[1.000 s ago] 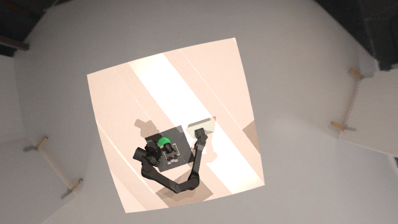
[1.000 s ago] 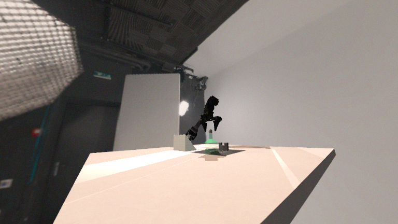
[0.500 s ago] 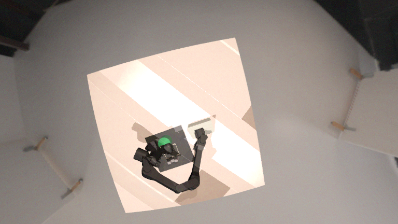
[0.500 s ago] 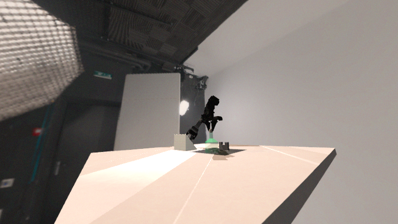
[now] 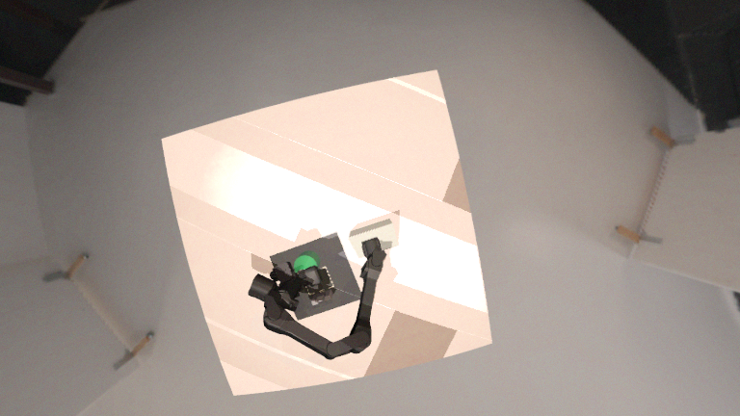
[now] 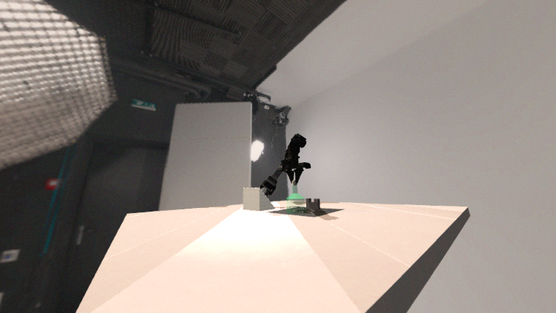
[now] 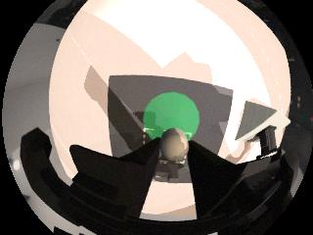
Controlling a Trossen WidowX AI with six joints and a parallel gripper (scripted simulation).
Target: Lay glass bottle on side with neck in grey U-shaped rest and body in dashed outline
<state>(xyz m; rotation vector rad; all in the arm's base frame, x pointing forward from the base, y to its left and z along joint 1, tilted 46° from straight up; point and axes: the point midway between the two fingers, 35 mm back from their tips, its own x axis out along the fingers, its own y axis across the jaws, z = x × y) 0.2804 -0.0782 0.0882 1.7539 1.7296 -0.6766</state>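
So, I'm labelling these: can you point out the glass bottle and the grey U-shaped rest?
glass bottle (image 5: pixel 304 262) (image 6: pixel 295 196) (image 7: pixel 171 109): top, exterior, wrist; green shoulder
grey U-shaped rest (image 5: pixel 322 298) (image 6: pixel 313 206) (image 7: pixel 174 171): top, exterior, wrist; its block

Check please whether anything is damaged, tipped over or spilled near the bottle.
Nothing stands out: the green bottle is upright on the dark mat, its top between the gripper's fingers. I see no breakage or spill.
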